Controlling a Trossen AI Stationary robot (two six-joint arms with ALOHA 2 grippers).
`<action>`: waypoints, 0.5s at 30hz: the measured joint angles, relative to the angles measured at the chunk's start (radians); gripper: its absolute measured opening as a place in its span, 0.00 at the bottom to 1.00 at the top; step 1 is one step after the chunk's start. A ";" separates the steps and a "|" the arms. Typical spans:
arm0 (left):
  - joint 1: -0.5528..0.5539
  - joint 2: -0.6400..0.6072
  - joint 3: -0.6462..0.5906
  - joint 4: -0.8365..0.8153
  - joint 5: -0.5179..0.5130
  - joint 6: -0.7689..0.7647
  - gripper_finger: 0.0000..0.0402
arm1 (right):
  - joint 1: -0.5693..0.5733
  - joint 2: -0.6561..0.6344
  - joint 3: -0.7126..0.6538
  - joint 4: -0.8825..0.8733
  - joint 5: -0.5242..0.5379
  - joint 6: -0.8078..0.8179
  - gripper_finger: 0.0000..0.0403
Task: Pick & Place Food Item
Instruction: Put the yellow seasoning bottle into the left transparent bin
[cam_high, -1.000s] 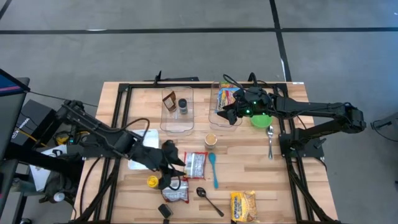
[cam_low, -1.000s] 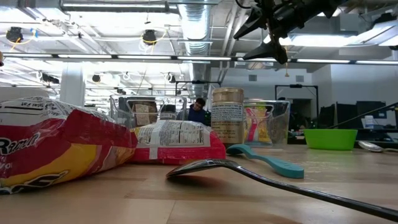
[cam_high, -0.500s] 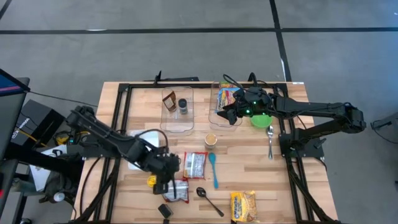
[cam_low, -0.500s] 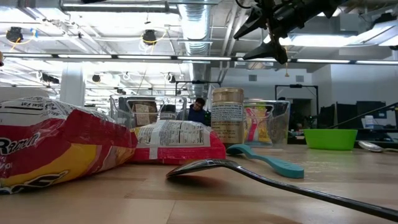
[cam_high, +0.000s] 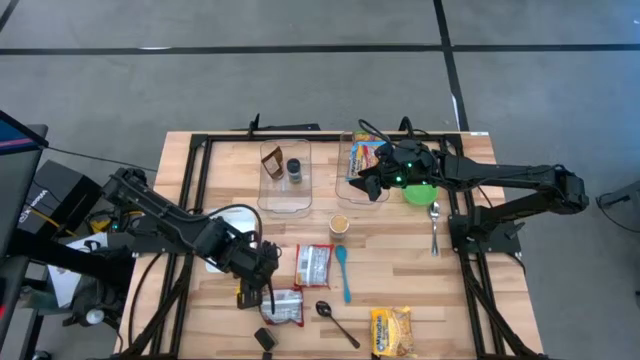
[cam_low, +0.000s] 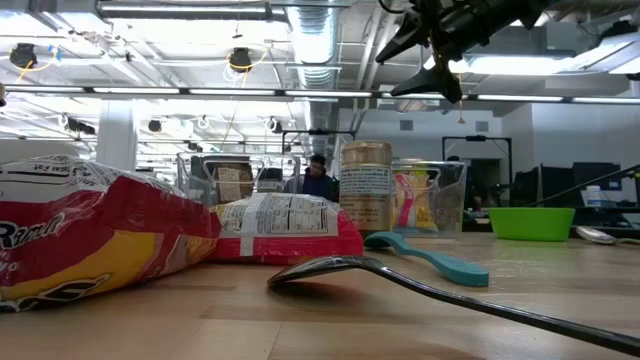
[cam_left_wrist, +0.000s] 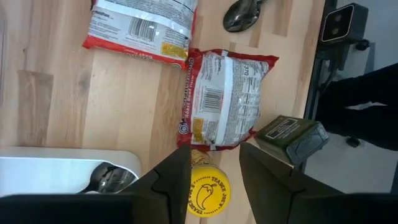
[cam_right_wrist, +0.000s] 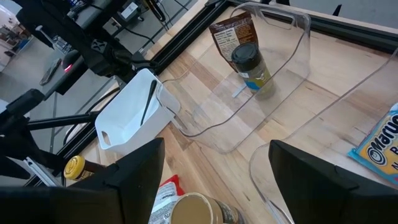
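High view: left gripper (cam_high: 252, 291) had moved lower-left since earlier, its part-open fingers straddling the yellow jar (cam_high: 244, 291), grip uncertain. Right gripper (cam_high: 372, 185) hung wide open, empty, over the right bin (cam_high: 352, 186) holding a snack pack (cam_high: 363, 154). Left bin (cam_high: 285, 203) held a pouch (cam_high: 271, 160) and bottle (cam_high: 293, 169).

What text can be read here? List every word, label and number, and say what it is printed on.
"TRADER JOE'S": round yellow jar lid, between the left tool's fingers.
"Rim": red and yellow snack bag, cut off by the frame.
"Orang": blue packet in the clear bin, cut off.
Barcodes and fine print on the red-edged white packets: too small to read.
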 joint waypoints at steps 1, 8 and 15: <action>-0.004 0.000 0.000 -0.001 0.000 0.000 0.33 | 0.000 0.000 0.000 0.000 0.000 0.000 0.70; -0.020 -0.001 -0.021 0.003 0.012 0.003 0.33 | 0.000 0.000 0.000 0.000 0.000 0.000 0.70; -0.048 -0.001 -0.111 -0.009 0.059 0.057 0.33 | 0.000 0.000 0.000 0.000 0.000 -0.016 0.70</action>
